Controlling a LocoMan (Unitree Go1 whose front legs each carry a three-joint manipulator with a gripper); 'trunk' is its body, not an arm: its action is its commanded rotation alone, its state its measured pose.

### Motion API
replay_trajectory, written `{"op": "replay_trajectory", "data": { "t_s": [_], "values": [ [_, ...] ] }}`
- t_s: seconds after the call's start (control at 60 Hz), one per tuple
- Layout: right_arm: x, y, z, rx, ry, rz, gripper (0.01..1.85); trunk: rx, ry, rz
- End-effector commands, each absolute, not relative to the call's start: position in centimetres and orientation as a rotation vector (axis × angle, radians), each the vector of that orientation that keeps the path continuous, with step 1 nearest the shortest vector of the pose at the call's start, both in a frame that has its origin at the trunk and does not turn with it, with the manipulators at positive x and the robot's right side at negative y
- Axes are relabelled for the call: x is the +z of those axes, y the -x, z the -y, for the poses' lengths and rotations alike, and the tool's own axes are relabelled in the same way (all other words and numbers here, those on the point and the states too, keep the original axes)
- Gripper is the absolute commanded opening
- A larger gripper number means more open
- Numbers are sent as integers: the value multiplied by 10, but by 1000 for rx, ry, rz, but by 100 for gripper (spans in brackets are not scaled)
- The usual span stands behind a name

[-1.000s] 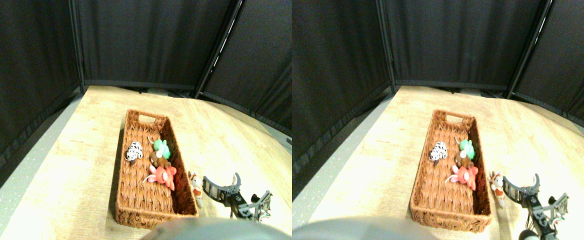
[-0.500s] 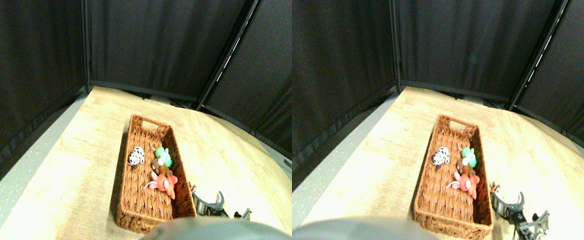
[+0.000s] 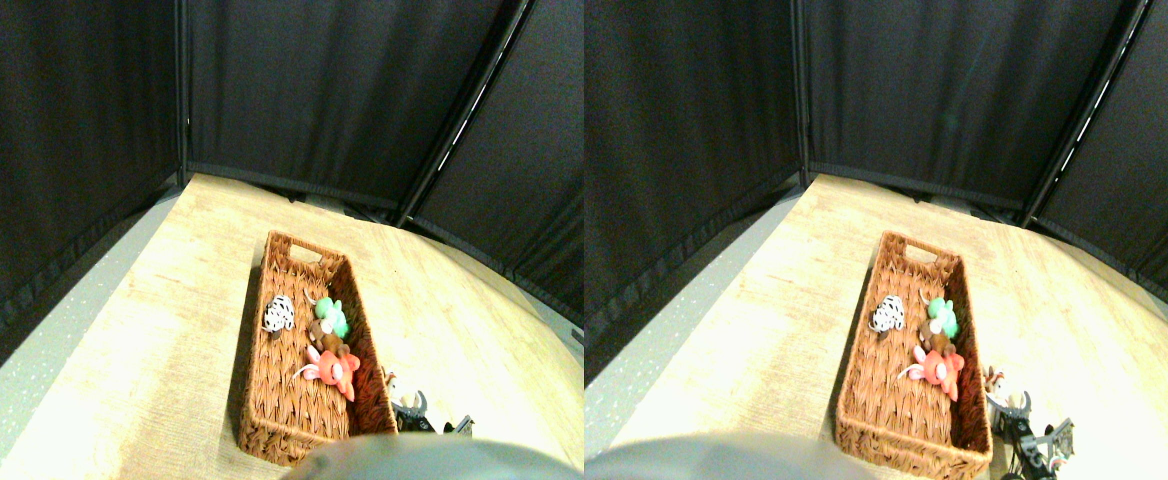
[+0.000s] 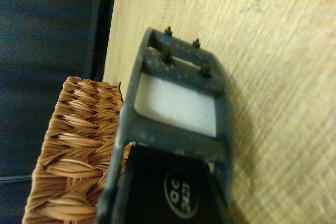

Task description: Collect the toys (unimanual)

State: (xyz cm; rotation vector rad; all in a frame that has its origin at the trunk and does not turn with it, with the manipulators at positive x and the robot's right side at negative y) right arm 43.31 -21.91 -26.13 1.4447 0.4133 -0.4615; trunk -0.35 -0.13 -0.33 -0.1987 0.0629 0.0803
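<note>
Just beside the basket (image 3: 296,425), the tan-orange toy (image 3: 391,384) touches the tool (image 3: 410,408); its grip unclear.

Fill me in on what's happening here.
A legged robot is collecting plush toys into a wicker basket on a wooden table. Four are already inside: a spotted toy, a green toy, a brown toy and a red-pink toy. The right gripper is down beside the basket's right wall, at a tan-orange toy lying on the table there.
</note>
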Motion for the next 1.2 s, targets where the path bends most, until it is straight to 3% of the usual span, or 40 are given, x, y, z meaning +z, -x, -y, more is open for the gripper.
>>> {"op": "replay_trajectory", "data": {
  "t_s": [0.017, 0.033, 0.117, 0.183, 0.3, 0.533, 0.683, 0.783, 1.117, 1.2],
  "values": [
    [-262, -437, 223, -494, -1435, -384, 64, 85, 199, -82],
    [-262, -437, 223, -494, -1435, -384, 64, 85, 199, -82],
    [-262, -439, 223, -478, -1414, -352, 26, 81, 195, -83],
    [-262, -441, 224, -470, -1306, -314, 9, 76, 193, -87],
    [-258, -444, 228, -507, -1360, -283, 6, 76, 191, -87],
    [-235, -448, 238, -465, -1366, -188, 6, 65, 181, -73],
    [-206, -455, 243, -378, -1348, -152, 6, 61, 180, -59],
    [-175, -464, 236, -244, -1240, -127, 6, 67, 190, -47],
    [-125, -490, 198, -26, -1193, -181, 6, 128, 247, -23],
    [-119, -494, 186, -18, -1197, -196, 6, 149, 260, -18]
  ]
}}
